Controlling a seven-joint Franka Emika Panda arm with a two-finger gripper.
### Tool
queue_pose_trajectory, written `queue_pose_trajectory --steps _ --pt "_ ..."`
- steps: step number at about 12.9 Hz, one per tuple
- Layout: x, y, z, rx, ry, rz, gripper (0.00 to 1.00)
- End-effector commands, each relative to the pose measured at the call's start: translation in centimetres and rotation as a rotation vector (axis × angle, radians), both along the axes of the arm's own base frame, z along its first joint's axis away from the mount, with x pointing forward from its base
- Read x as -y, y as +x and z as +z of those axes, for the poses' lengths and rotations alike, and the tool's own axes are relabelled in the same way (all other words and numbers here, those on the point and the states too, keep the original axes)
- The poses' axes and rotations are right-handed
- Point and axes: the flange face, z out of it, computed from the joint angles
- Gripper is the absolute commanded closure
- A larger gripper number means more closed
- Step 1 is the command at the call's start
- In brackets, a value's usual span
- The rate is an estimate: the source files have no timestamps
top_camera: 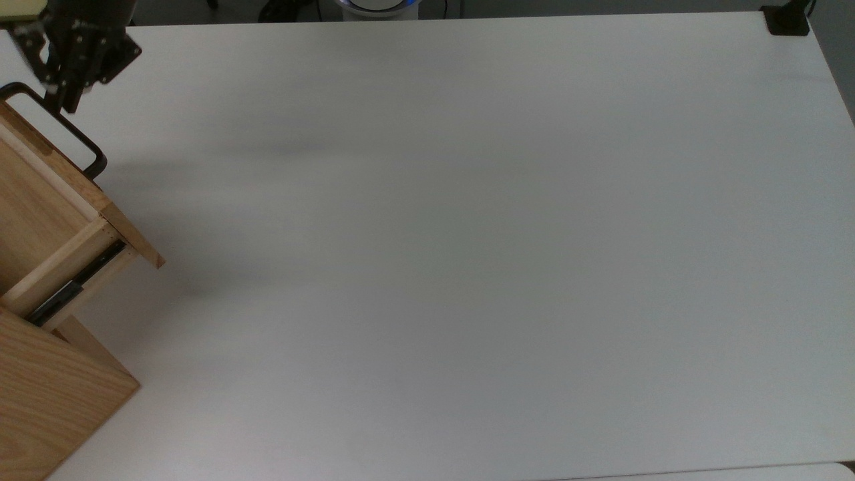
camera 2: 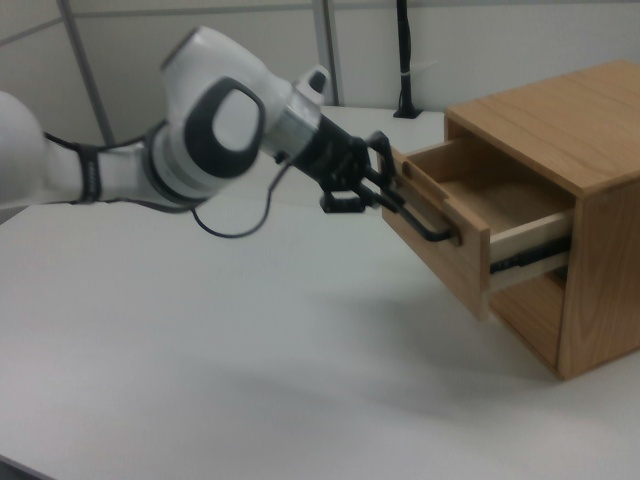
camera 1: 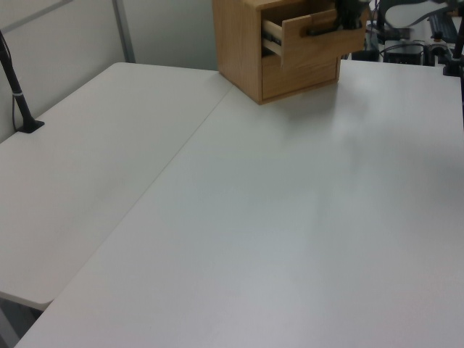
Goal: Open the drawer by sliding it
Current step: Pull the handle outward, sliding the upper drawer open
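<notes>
The white table (top_camera: 467,254) lies bare across nearly all of the top view, open to passage. At the top view's left edge the wooden cabinet (top_camera: 47,394) stands, its drawer (top_camera: 60,220) jutting out over the table, with the gripper (top_camera: 57,93) at the dark handle (top_camera: 73,137), blocking that corner

I work in a lab: a wide, bare white surface (top_camera: 467,234), grey partition panels (camera 2: 200,40), and black clamped camera poles (camera 1: 14,87) around me.
</notes>
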Motion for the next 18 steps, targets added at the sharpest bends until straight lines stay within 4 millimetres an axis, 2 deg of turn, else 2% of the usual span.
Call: queue_pose_trajectory --steps 1,3,7,10,11,14,18 --pt "-2.9 -2.6 2.6 -0.04 0.003 -0.022 0.93" --pt "-4.2 -3.3 3.1 -0.074 0.006 -0.022 0.93" --pt "-4.0 -3.2 3.1 -0.07 0.016 -0.029 0.9" --pt "-3.7 -2.6 2.3 -0.075 0.02 -0.036 0.86" --pt "-3.4 -2.5 2.0 -0.076 0.021 -0.04 0.84" --pt "-3.0 -1.6 1.7 -0.074 0.025 -0.049 0.65" --pt "-1.9 0.4 1.3 -0.029 0.052 -0.105 0.61"
